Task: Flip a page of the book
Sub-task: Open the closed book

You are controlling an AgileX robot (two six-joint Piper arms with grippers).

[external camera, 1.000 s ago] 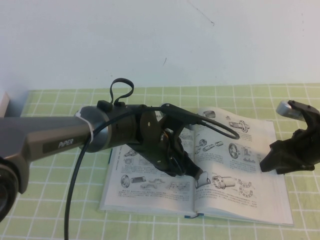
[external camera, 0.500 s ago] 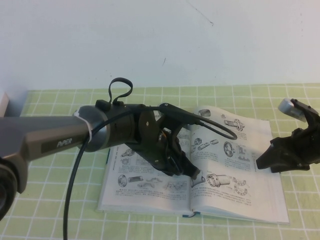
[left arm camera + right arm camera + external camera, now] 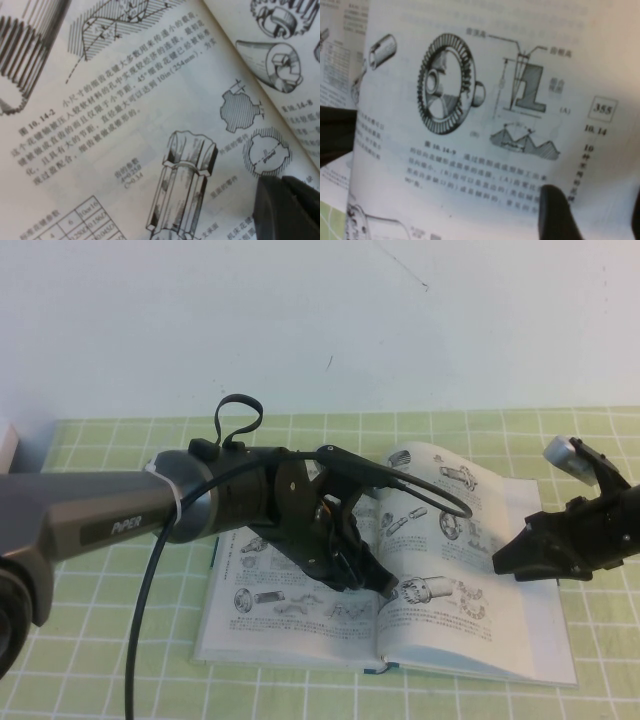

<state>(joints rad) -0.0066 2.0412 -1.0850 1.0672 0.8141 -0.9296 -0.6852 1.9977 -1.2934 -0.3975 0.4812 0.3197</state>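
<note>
The book [image 3: 290, 615] lies open on the table, with machine-part drawings on both sides. My left gripper [image 3: 386, 590] is shut, its tip pressing down on the paper beside the gutter; the left wrist view shows the dark tip [image 3: 292, 210] on printed paper. My right gripper [image 3: 503, 562] is open at the outer edge of the right-hand page [image 3: 440, 500], which bows up off the book with its edge pushed toward the spine. In the right wrist view the page [image 3: 470, 100] shows a gear drawing and fills the picture behind the gripper [image 3: 597, 217]; one fingertip [image 3: 555, 210] lies against it.
The book rests on a green checked mat [image 3: 100, 660] before a white wall. The left arm [image 3: 120, 515] and its black cable [image 3: 440, 495] span the book's left half. A pale object [image 3: 8, 445] sits at the far left edge.
My right gripper has moved left against the right page's outer edge. That page has slid toward the spine and bowed upward. The left gripper has stayed near the gutter.
</note>
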